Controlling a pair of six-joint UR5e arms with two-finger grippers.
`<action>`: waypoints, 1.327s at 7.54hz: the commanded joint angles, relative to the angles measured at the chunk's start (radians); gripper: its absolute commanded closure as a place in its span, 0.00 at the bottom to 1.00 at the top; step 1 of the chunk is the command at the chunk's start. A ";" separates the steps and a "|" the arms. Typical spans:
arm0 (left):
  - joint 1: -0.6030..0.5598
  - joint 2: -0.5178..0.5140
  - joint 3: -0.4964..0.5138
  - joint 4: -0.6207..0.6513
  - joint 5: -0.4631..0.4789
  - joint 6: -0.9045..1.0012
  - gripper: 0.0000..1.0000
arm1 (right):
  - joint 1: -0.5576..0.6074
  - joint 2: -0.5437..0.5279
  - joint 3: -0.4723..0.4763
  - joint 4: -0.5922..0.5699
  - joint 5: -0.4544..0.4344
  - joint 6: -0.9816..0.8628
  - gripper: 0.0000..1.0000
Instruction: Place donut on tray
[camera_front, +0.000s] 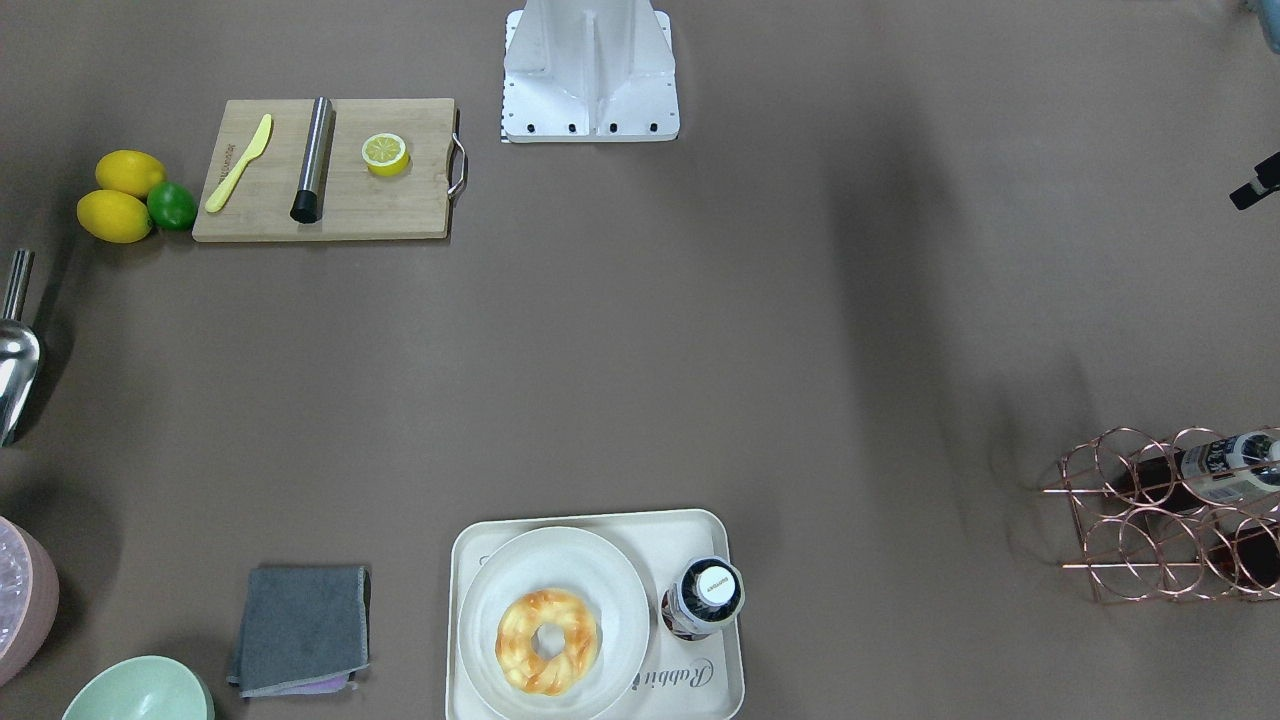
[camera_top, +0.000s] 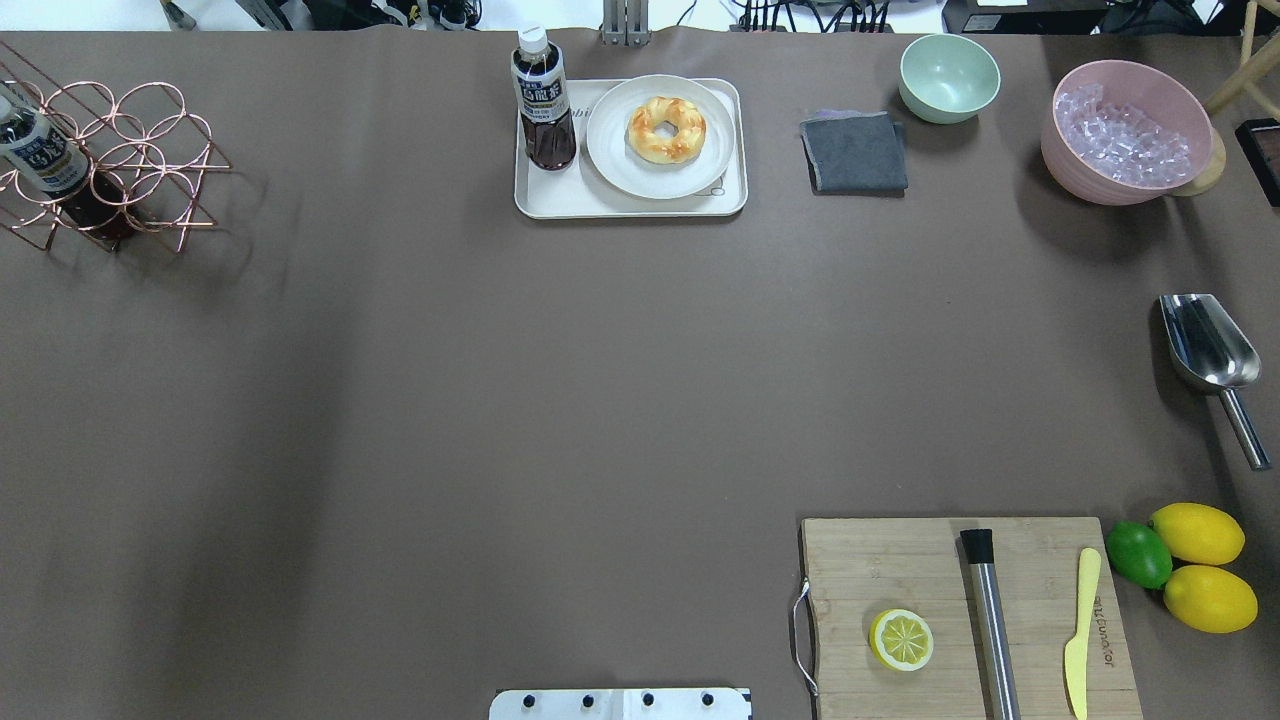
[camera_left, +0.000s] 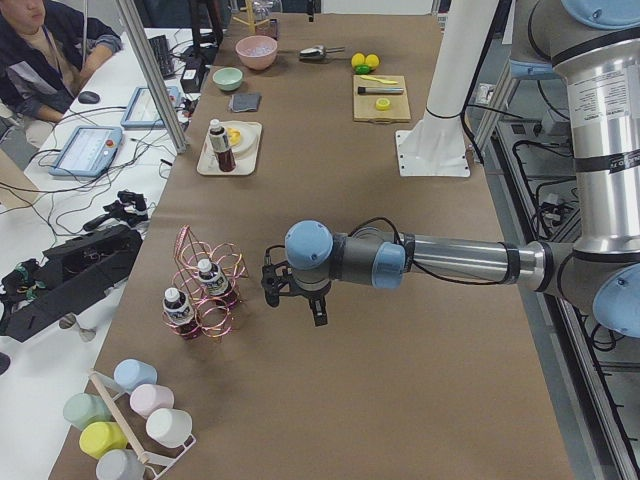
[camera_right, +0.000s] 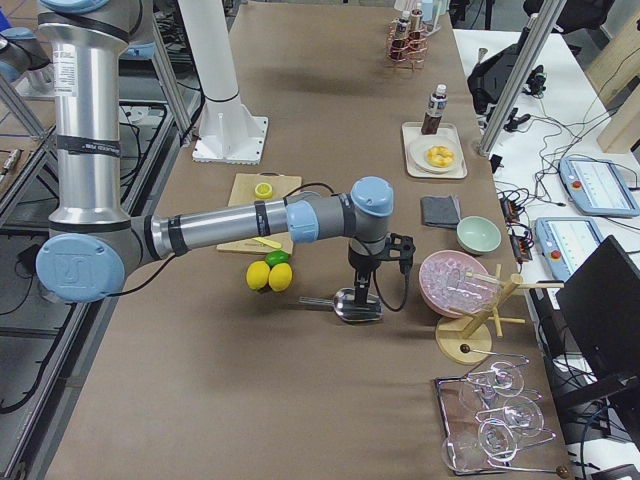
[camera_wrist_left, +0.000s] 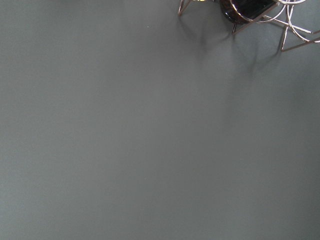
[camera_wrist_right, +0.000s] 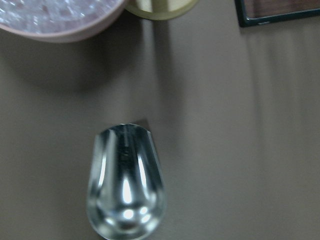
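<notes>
The donut (camera_front: 548, 640) lies on a round white plate (camera_front: 590, 570) that rests on the cream tray (camera_front: 700, 690) at the table's far edge. It also shows in the overhead view (camera_top: 667, 129), with the tray (camera_top: 560, 200) under the plate. A dark drink bottle (camera_top: 543, 100) stands on the tray beside the plate. My left gripper (camera_left: 297, 302) hovers over bare table near the copper wine rack (camera_left: 205, 295), far from the tray. My right gripper (camera_right: 362, 288) hovers over the metal scoop (camera_right: 345, 305). Both grippers are open.
A grey cloth (camera_top: 855, 150), a green bowl (camera_top: 948, 75) and a pink bowl of ice (camera_top: 1125, 130) sit right of the tray. The scoop (camera_top: 1205, 350) lies at the right edge. A wooden cutting board (camera_top: 900, 560) holds a halved lemon (camera_top: 901, 640).
</notes>
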 joint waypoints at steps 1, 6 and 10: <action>0.001 -0.003 0.000 0.000 -0.001 -0.001 0.02 | 0.131 -0.078 -0.063 -0.001 0.001 -0.301 0.00; 0.003 0.003 0.001 -0.001 0.001 0.002 0.02 | 0.137 -0.106 -0.068 0.007 0.001 -0.297 0.00; 0.012 0.011 0.001 -0.001 -0.001 0.006 0.02 | 0.140 -0.135 -0.066 0.010 0.007 -0.305 0.00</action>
